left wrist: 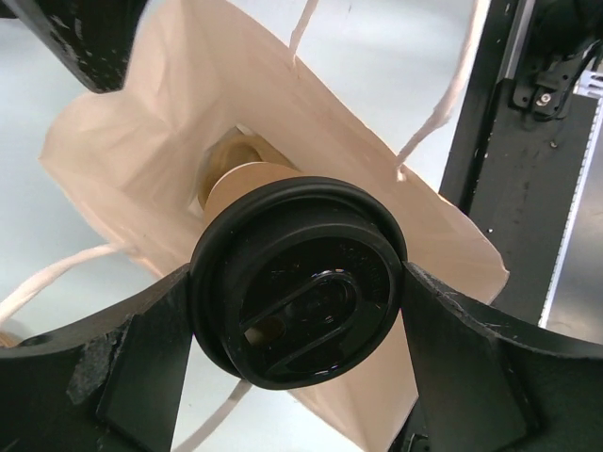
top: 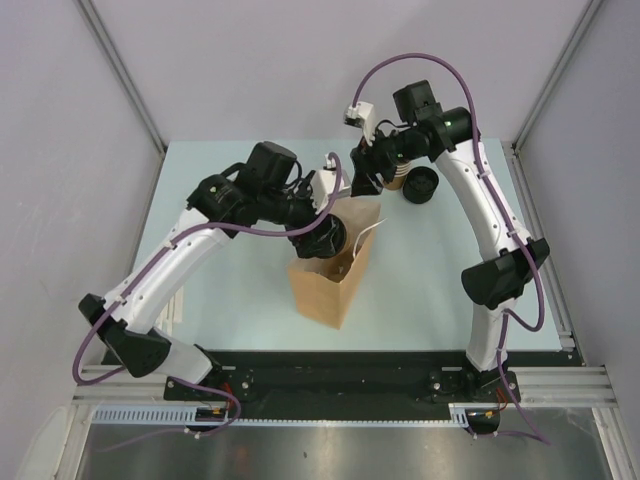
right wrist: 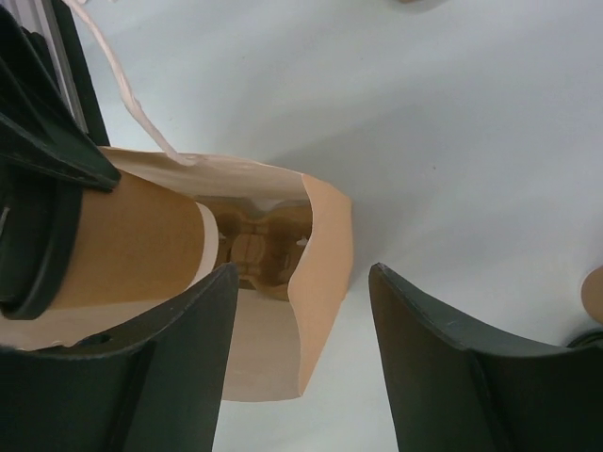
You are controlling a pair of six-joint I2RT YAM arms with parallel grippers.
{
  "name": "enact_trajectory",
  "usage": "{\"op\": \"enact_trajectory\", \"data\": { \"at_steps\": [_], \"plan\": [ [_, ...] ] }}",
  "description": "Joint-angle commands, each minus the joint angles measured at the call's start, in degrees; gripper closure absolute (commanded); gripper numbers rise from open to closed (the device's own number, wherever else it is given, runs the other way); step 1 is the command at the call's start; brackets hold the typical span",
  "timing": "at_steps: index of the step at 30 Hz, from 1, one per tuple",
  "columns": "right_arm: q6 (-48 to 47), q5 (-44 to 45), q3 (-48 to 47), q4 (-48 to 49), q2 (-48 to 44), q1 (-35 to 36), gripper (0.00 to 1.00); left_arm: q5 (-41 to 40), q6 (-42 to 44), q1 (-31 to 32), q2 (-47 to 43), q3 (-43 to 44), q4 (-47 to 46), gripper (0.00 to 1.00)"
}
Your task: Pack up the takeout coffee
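The takeout coffee (top: 326, 240), a brown paper cup with a black lid (left wrist: 297, 282), is held tilted over the open mouth of the brown paper bag (top: 335, 278), its base pointing into the bag. My left gripper (left wrist: 297, 306) is shut on the cup just under the lid. In the right wrist view the cup (right wrist: 132, 247) shows at the left above the bag (right wrist: 325, 254). My right gripper (right wrist: 301, 292) is open at the bag's far rim, its jaws on either side of the bag's wall without closing on it. It also shows in the top view (top: 362, 182).
A stack of lidless tan cups (top: 398, 172) and loose black lids (top: 420, 186) stand behind the bag, close to the right arm. The bag's white string handles (left wrist: 435, 113) hang loose. The black base rail (top: 340, 375) runs along the near edge.
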State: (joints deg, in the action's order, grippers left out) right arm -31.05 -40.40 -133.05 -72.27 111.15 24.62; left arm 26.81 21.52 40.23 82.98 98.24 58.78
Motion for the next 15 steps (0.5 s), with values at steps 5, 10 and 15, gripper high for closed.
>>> {"op": "enact_trajectory", "data": {
  "at_steps": [5,10,15],
  "plan": [
    [1.43,-0.99,-0.10,-1.38,1.79,-0.10,0.41,-3.07,5.46,3.45,1.22,-1.82,-3.15,0.68],
    [0.64,-1.00,0.51,-2.35,2.22,0.43,0.45,-6.15,7.75,5.12,3.41,-1.56,-1.48,0.67],
    [0.02,-0.38,2.18,-2.52,2.14,0.78,0.58,-6.68,8.27,5.12,4.47,-2.08,-1.04,0.67]
  ]
}}
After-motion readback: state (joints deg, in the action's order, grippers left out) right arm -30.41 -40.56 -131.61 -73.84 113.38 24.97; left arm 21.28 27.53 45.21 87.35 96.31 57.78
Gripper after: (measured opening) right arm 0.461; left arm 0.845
